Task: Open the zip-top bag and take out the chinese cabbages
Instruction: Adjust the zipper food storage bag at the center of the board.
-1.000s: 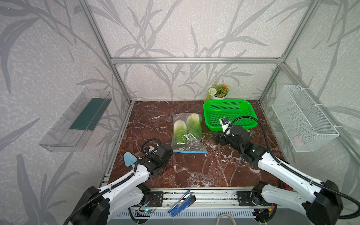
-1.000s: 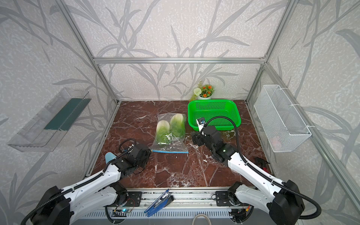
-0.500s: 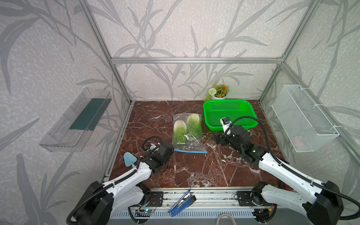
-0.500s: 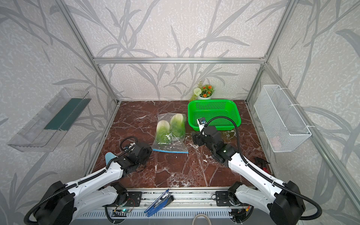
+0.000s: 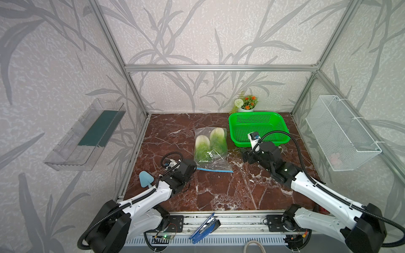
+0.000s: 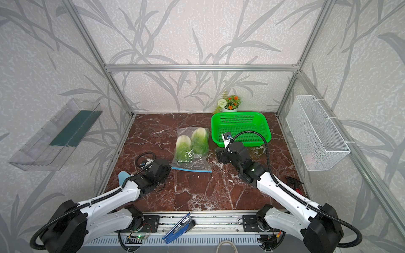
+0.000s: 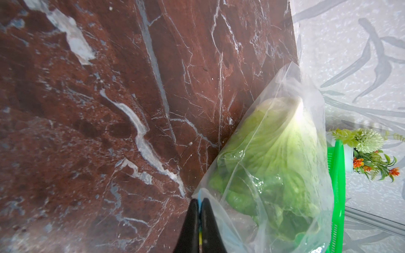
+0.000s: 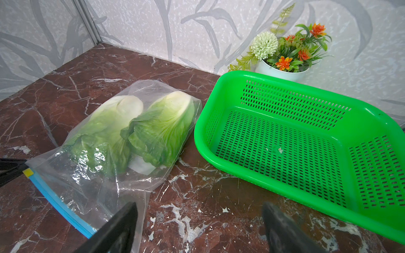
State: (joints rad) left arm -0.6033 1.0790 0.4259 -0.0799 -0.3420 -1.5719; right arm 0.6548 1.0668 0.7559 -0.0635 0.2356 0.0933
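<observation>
Both top views: the zip-top bag (image 5: pixel 220 163) lies flat on the marble tabletop (image 5: pixel 219 192), with its blue zip strip (image 5: pixel 215 170) along the edge nearest my arm bases.
Contents: two chinese cabbages (image 5: pixel 217 141) lie side by side inside the bag, white bases toward the back wall.
Neighbours: a green perforated basket (image 5: pixel 233 131) sits just beside the bag on my right, with a potted plant (image 5: pixel 247 103) behind it.
Arms: my left gripper (image 5: pixel 194 168) is at the strip's left end. My right gripper (image 5: pixel 245 156) is raised, above the bag's right edge and the basket's front.
Left wrist view: my left gripper (image 7: pixel 199 204) is clamped tight on the bag's corner where the blue strip ends, and a sliver of yellow shows between the fingers.
Right wrist view: my right gripper (image 8: pixel 199 219) is spread wide and holds nothing. One finger (image 8: pixel 118 227) overlaps the bag's near edge in the picture, but does not touch it. The yellow slider tab (image 8: pixel 28 173) sits right at my left gripper's tips.
</observation>
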